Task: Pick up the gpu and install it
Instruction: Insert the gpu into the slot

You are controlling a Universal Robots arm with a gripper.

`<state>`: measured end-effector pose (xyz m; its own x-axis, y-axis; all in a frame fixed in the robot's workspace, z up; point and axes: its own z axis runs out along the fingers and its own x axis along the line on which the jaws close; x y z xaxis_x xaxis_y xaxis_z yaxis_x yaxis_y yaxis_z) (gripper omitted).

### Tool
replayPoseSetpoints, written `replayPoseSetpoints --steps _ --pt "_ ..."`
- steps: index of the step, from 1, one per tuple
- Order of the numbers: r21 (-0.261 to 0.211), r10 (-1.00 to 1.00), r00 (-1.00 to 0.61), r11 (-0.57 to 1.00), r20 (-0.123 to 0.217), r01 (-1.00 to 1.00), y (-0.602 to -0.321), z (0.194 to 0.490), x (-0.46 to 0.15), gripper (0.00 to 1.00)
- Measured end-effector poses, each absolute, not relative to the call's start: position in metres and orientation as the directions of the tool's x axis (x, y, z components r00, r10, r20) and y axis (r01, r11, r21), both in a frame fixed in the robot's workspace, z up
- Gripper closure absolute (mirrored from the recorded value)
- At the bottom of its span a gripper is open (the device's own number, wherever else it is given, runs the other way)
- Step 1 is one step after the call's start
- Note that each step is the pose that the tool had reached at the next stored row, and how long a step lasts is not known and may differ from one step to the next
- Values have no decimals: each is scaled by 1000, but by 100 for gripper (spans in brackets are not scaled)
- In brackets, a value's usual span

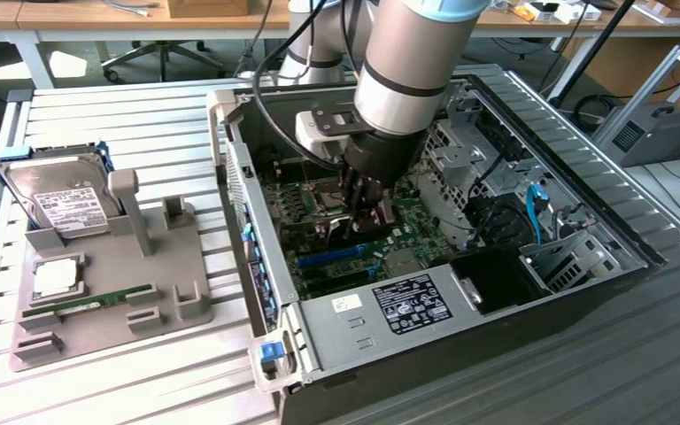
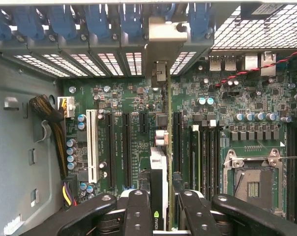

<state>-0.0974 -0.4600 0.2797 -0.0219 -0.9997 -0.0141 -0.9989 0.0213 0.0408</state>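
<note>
The gpu appears edge-on in the wrist view, standing upright over the green motherboard. Its silver end bracket lies against the case's rear slot openings. My gripper is shut on the card, one black finger on each side. In the exterior view the gripper reaches down inside the open computer case with the dark card between its fingers, just above the board. I cannot tell whether the card's edge sits fully in a slot.
A white expansion slot and black slots flank the card; the CPU socket lies beyond. On the exterior view's left, a grey holder carries a hard drive, a chip and a memory stick.
</note>
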Motion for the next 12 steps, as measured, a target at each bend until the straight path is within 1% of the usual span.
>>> replayPoseSetpoints --steps 12 --pt "41 -1000 -22 21 -14 -999 -460 278 -103 73"
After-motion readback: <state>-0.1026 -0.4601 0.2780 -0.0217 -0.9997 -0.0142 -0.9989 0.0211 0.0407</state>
